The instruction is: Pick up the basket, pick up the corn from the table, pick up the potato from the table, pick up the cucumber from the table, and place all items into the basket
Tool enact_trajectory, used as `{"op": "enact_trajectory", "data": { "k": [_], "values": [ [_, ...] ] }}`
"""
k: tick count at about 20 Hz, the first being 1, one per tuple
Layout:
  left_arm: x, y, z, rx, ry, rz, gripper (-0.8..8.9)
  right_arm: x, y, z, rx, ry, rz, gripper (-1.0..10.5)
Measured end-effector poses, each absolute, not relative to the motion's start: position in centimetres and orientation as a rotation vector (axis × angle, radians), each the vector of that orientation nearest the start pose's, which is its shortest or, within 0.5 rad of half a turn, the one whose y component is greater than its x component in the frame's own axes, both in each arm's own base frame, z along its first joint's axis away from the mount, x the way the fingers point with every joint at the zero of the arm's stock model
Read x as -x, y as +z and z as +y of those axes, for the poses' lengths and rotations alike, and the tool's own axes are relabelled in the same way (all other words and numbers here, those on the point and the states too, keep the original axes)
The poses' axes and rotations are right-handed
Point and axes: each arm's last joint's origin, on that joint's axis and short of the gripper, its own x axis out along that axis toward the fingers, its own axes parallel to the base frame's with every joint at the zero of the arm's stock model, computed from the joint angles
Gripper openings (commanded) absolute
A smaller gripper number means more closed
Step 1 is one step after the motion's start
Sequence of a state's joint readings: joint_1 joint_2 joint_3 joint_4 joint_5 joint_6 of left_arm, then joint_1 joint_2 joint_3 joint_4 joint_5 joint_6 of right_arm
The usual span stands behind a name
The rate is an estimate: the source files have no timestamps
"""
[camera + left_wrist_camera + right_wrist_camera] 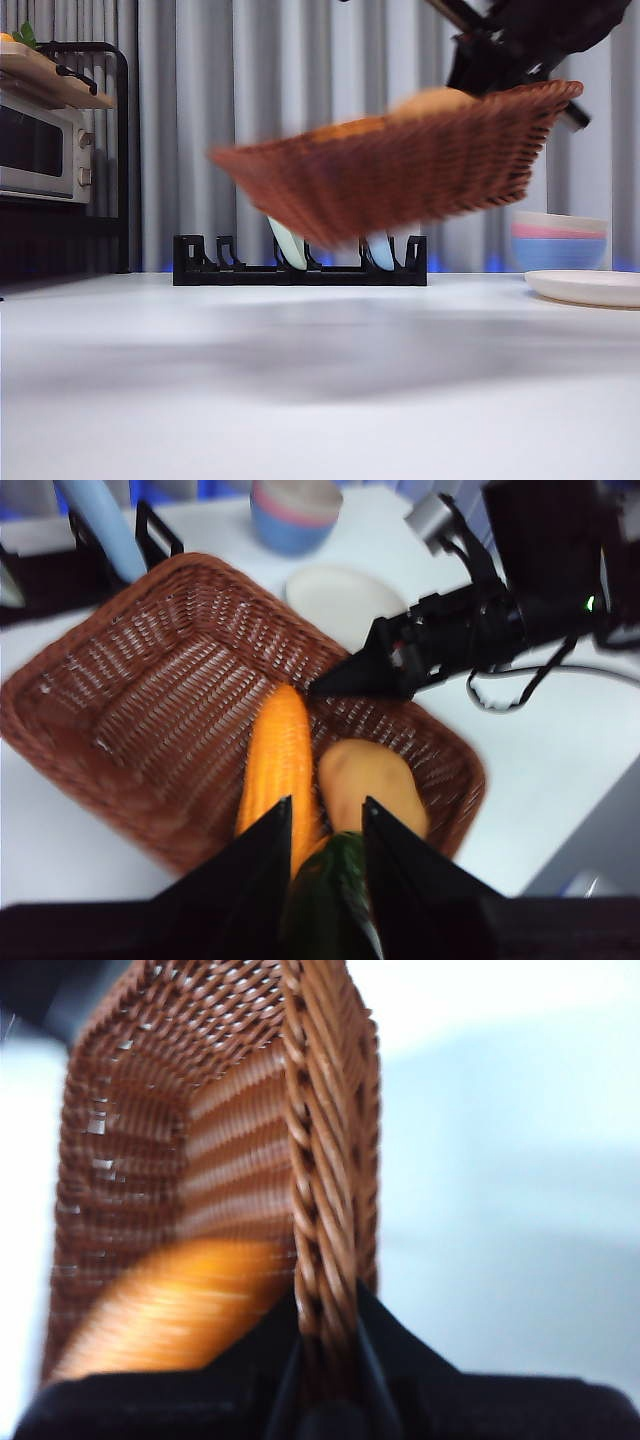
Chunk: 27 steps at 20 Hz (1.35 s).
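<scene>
No brand, label or writing can be read anywhere. At the far left of the front view a toaster oven [40, 150] sits under a wooden shelf [55, 75], both cut off by the picture's edge. Next comes a black dish rack [300, 262] at the back of the table [300, 380], its plates mostly hidden behind the basket [400, 165], which hangs tilted and blurred in the air above the table, its right end higher. The right gripper [328, 1305] is clenched on the basket's braided rim at that raised end, one jaw inside and one outside. In the left wrist view the corn [277, 765] lies lengthwise inside the basket with the potato [372, 785] just beside it (they look to be touching, though blur makes this hard to confirm). The left gripper [325, 830] grasps the cucumber [335, 900] between its jaws above the basket's near edge; the cucumber's near end is cut off by the frame. At the right stand stacked bowls [558, 240] and a pale plate [590, 288], partly cut off.
</scene>
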<state>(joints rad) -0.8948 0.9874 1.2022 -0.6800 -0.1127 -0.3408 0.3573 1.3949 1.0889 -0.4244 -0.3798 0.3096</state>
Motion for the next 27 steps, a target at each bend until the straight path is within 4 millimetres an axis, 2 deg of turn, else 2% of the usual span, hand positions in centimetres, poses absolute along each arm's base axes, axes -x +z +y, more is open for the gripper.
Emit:
{"op": "enact_trajectory", "data": {
  "k": [4,8,17,21,24,27],
  "values": [
    [-11.7,37.8,-13.8,0.001,-0.615,0.649,-0.08,-27.7,28.4,11.1,-0.296,0.574,0.826,-0.2],
    [-11.8,37.8,-13.7,-0.023,-0.567,0.632,-0.08,-27.8,28.3,10.7,-0.295,0.55,0.835,-0.2],
    [-12.7,40.6,-14.8,0.138,-0.63,0.348,-0.08,-27.0,28.1,11.9,-0.278,0.592,0.883,-0.2],
    [-13.9,41.4,-15.5,0.168,-0.625,0.243,-0.08,-26.8,28.0,12.3,-0.272,0.602,0.888,-0.2],
    [-15.8,40.1,-16.8,0.099,-0.604,0.287,-0.08,-26.7,28.0,12.6,-0.266,0.615,0.89,-0.2],
    [-18.5,37.4,-18.9,-0.004,-0.632,0.381,-0.08,-26.3,28.0,13.3,-0.256,0.638,0.895,-0.2]
  ]
}}
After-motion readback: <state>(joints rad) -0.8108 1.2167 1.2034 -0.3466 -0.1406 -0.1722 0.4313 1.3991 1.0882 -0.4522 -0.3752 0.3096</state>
